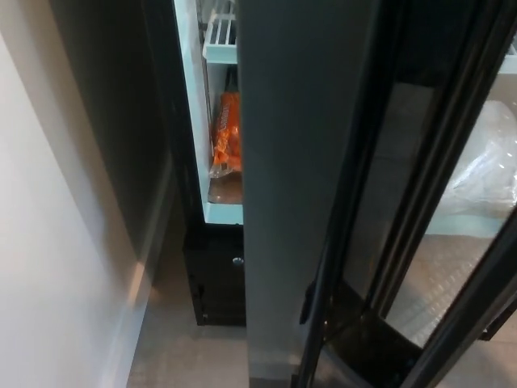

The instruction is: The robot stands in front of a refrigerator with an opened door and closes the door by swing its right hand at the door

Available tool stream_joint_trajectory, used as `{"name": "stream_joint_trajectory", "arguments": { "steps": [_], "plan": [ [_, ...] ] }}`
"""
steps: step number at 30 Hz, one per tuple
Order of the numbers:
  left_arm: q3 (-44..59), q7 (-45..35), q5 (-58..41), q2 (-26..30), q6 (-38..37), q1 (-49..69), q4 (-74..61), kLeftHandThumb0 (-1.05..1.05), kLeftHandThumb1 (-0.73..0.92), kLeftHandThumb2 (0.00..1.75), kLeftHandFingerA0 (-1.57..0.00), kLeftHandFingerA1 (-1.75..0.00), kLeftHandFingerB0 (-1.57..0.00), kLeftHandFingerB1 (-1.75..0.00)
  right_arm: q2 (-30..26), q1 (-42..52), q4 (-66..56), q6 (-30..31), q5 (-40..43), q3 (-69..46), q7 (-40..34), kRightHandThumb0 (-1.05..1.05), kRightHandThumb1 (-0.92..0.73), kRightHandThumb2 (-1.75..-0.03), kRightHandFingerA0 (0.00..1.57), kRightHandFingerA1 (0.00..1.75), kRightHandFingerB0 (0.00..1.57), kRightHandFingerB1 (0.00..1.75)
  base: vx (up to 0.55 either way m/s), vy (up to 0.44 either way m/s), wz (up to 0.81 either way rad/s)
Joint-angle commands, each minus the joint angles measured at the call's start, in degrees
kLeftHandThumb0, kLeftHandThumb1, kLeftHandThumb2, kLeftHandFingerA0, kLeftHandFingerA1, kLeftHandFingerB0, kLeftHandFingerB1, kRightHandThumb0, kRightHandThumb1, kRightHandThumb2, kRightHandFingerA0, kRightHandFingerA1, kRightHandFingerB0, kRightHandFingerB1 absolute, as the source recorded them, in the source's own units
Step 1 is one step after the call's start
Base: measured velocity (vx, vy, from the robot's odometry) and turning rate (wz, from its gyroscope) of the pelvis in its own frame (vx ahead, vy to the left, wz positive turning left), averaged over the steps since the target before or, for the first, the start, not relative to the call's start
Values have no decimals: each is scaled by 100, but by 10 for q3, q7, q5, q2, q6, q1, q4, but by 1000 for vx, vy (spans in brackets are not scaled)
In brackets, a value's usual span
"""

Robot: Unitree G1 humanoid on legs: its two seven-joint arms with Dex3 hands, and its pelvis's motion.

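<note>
While neither of the robot's hands shows anywhere in the frame, so that how they stand cannot be told, the head view looks steeply down at the front of the refrigerator [194, 162].

At the far left of the frame runs a pale wall [48, 242], with a dark panel [113, 121] beside it reaching down toward the floor [186, 356], which is a grey, lightly textured surface at the bottom left.

Left of centre, a narrow slice of the refrigerator's interior is exposed. Its liner is pale, bluish white. At the top of the frame a white wire shelf [220, 32] sits in this slice. Below it, on the lowest visible level, stands an orange packet [226, 137] wrapped in clear plastic; its contents cannot be read. Under the liner the cabinet's black base [214, 283] meets the floor, with a small round fitting on its face.

Centre frame is taken up by a broad grey slab, the door [299, 178], seen edge-on and running from top to bottom of the frame. It stands open, swung out from the cabinet toward the camera.

To the right, black frame bars [420, 186] slant across glass. Behind the glass, at right of frame, a clear plastic bag [489, 174] lies on a pale shelf [460, 222]; what it holds cannot be made out.
</note>
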Motion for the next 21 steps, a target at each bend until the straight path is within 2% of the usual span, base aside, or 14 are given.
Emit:
{"name": "stream_joint_trajectory", "arguments": {
  "steps": [1, 7, 10, 11, 13, 15, 16, 17, 18, 19, 20, 21],
  "plan": [
    [8, 15, -1, 34, -148, -1, 42, -74, 73, 108, -35, -50, -22, -43, -26, -2, 34, -177, -22, 16, -32, -64, -76, -64, 42, 38, 28, 32, 0, 0, 0],
    [5, 18, 4, 40, -166, -2, 55, -76, 75, 108, -35, -50, -25, -44, -23, 1, 48, -187, -30, 25, -51, -66, -76, -65, 39, 37, 26, 31, 0, 0, 0],
    [3, 16, 3, 39, -175, -2, 60, -77, 75, 108, -35, -49, -25, -44, -22, 4, 59, -212, -22, 19, -60, -65, -80, -64, 37, 37, 26, 31, 0, 0, 0],
    [5, 10, -2, 38, -180, -2, 63, -70, 85, 66, -39, -34, -37, -33, -21, 5, 59, -226, -28, 18, -87, -68, -82, -65, 33, 34, 27, 30, 0, 0, 0],
    [8, 3, -8, 37, -185, -2, 65, -70, 85, 66, -39, -34, -37, -33, -19, 7, 59, -239, -36, 16, -120, -68, -82, -65, 33, 34, 27, 30, 0, 0, 0],
    [6, 6, -5, 36, -190, -6, 71, -71, 86, 66, -39, -34, -38, -33, -13, 36, 7, -290, -52, -2, -206, -67, -83, -65, 28, 32, 25, 30, 0, 0, 0],
    [6, 7, -5, 38, -190, -9, 72, -72, 85, 66, -40, -34, -38, -33, -5, 60, -63, -323, -70, -22, -243, -64, -85, -66, 20, 28, 20, 28, 0, 0, 0],
    [7, 7, -5, 40, -190, -11, 73, -72, 85, 66, -40, -34, -38, -33, 0, 75, -111, -344, -82, -36, -264, -64, -85, -66, 20, 28, 20, 28, 0, 0, 0],
    [8, 8, -5, 42, -188, -16, 75, -75, 75, 107, -36, -49, -27, -45, 16, 107, -215, -383, -89, -66, -273, -33, -58, -110, 0, 48, 0, 46, 0, 0, 0],
    [7, 8, -4, 42, -187, -18, 77, -75, 75, 107, -36, -49, -27, -45, 25, 119, -258, -397, -85, -79, -263, -33, -58, -110, 0, 48, 0, 46, 0, 0, 0],
    [3, 9, 1, 44, -182, -24, 79, -73, 74, 108, -37, -50, -24, -44, 43, 152, -394, -405, -54, -98, -220, -34, -57, -110, 0, 49, 0, 47, 0, 0, 0],
    [2, 9, 2, 44, -181, -26, 80, -73, 74, 108, -37, -50, -24, -44, 46, 158, -422, -403, -47, -100, -211, -34, -57, -110, 0, 49, 0, 47, 0, 0, 0]
  ]
}}
